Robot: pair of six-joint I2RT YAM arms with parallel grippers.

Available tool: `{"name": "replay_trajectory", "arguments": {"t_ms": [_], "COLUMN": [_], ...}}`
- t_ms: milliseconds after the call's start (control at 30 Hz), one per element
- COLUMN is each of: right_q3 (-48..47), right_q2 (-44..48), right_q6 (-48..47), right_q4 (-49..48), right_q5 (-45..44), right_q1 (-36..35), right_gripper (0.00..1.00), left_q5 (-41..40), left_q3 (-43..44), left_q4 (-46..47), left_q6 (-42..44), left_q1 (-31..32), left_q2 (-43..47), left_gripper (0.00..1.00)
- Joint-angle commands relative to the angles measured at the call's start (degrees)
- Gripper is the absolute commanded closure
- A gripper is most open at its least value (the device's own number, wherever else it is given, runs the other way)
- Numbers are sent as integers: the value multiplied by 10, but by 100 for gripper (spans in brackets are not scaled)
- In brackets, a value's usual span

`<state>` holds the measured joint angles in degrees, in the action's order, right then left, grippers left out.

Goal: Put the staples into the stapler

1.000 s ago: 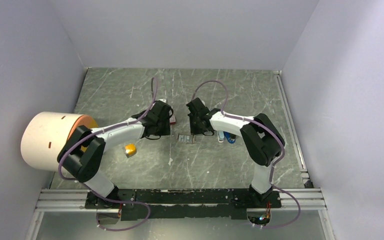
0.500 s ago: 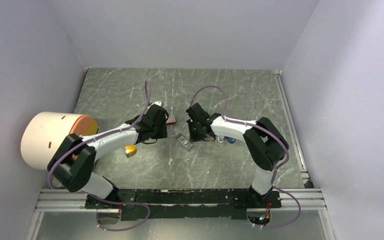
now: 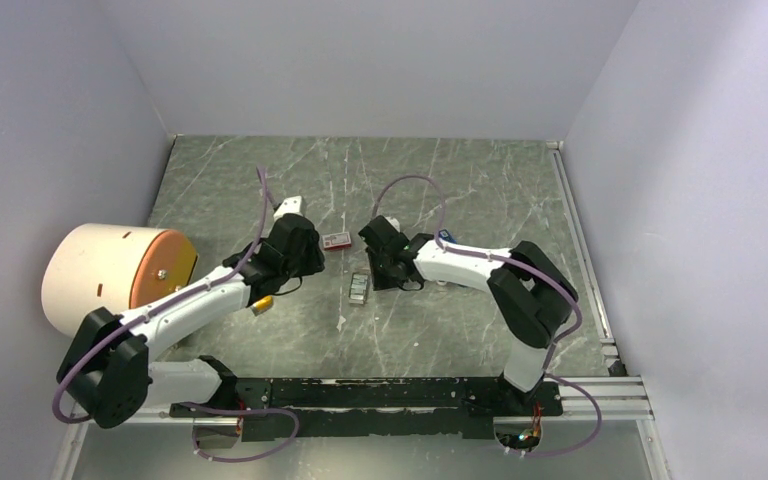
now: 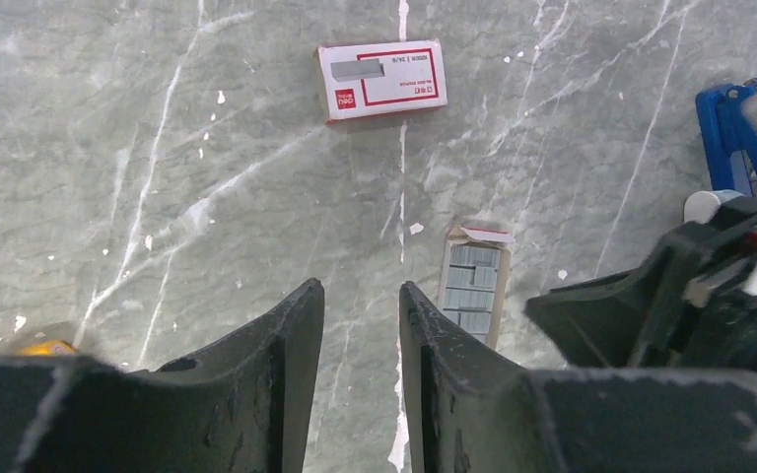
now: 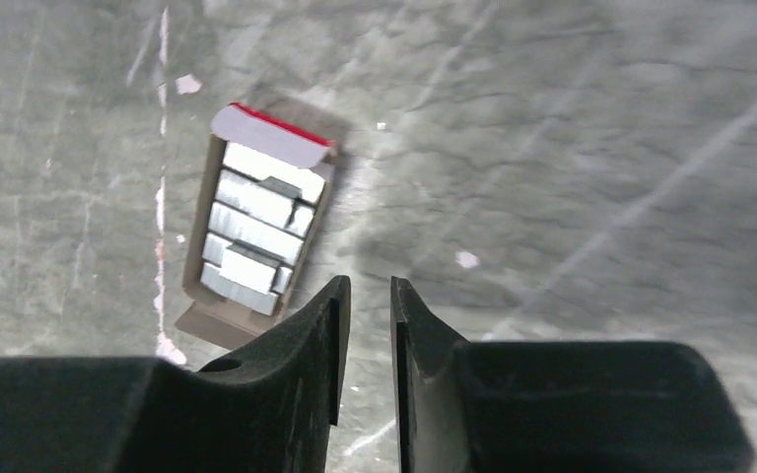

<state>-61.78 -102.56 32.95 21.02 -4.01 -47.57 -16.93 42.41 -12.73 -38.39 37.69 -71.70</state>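
Observation:
The staples [image 5: 256,241] are grey strips lying in a small open cardboard tray with a red flap, mid-table [image 3: 360,288] [image 4: 471,291]. My right gripper [image 5: 370,286] hovers just beside the tray, its jaws parted by a narrow gap with nothing between them; from above it sits right of the tray [image 3: 380,270]. My left gripper [image 4: 360,291] is open and empty, left of the tray [image 3: 305,258]. The blue stapler [image 4: 739,138] lies beyond the right arm, mostly hidden from above [image 3: 445,237].
A red-and-white staple box [image 3: 336,240] [image 4: 381,79] lies on the table behind the tray. An orange-yellow block [image 3: 262,303] sits under the left arm. A big pale cylinder [image 3: 110,275] lies on its side at the left wall.
The tray of staples has turned from crosswise to lengthwise and slid slightly left. The right gripper followed it and its jaws parted a little. The left arm has risen a little.

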Motion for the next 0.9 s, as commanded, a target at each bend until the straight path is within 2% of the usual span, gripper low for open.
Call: {"name": "replay_trajectory", "arguments": {"t_ms": [0, 100, 233, 300, 367, 500, 600, 667, 867], "right_q3": [-25, -25, -7, 6, 16, 27, 30, 30, 50], "right_q2": [60, 97, 137, 149, 153, 134, 121, 115, 102], "right_q6": [4, -13, -24, -24, -21, -14, -12, -12, -31], "right_q4": [65, 99, 131, 137, 144, 146, 147, 148, 127], "right_q5": [-121, -161, -180, -181, -174, -148, -147, -148, -107], "right_q1": [7, 31, 77, 96, 111, 128, 135, 140, 160], "right_gripper": [72, 66, 51, 44, 40, 39, 39, 39, 39], "left_q5": [-23, -10, 16, 29, 22, 11, 41, 59, 110], "left_q3": [-11, -14, -14, -14, -12, 14, 18, 17, 14], "left_q4": [-6, -4, 5, 14, 14, -14, -3, 7, 40], "left_q6": [-6, -1, 10, 20, 19, 31, 39, 41, 54], "left_q1": [0, 0, 0, 0, 0, 0, 0, 0, 0], "left_q2": [34, 49, 60, 65, 64, 30, 12, 9, -1], "left_gripper": [60, 58, 52, 43, 35, 29, 24, 8, 9]}}
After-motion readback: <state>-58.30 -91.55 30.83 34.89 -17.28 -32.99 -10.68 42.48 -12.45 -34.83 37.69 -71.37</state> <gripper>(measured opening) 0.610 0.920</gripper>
